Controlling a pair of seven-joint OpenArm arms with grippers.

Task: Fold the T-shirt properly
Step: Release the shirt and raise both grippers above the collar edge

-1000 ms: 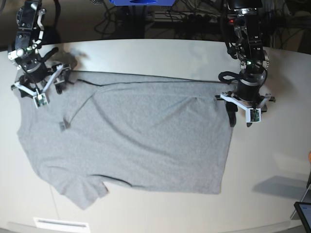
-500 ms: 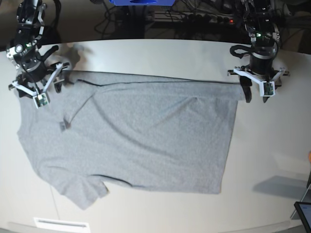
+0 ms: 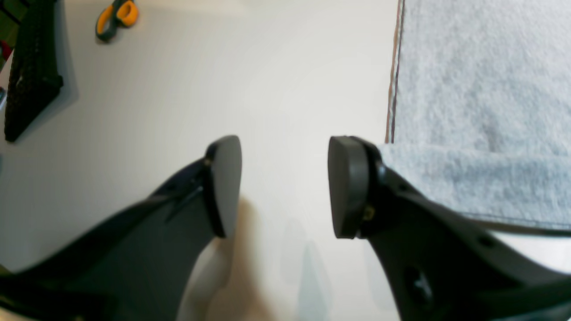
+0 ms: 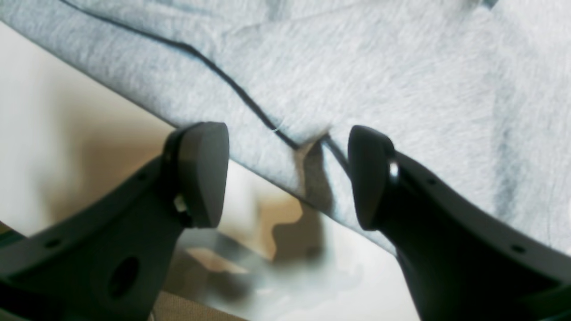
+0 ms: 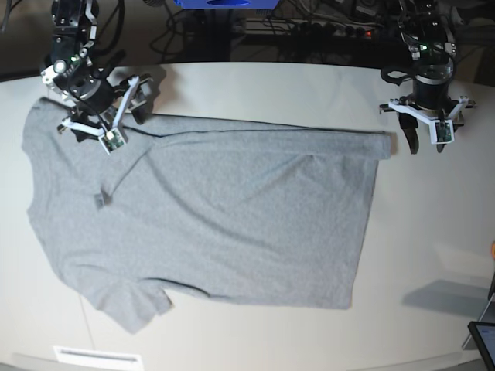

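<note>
While the T-shirt [image 5: 209,224] lies flat on the table [image 5: 271,85], both tools stand empty, left tool [image 3: 285,187] part open and right tool [image 4: 287,174] wide; the cloth seems soft and limp, so take it at the far corners.

1. Pale off-white tabletop [image 5: 255,85], smooth and a bit shiny.
2. Grey T-shirt [image 5: 224,224] spread flat over most of it.
3. Orange-handled scissors [image 3: 117,17] lie on the bare part, well apart from the shirt.

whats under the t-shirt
The T-shirt lies spread flat on the white table, which shows all around it. Whatever sits beneath the cloth, including its other side, is covered and cannot be seen.
</note>
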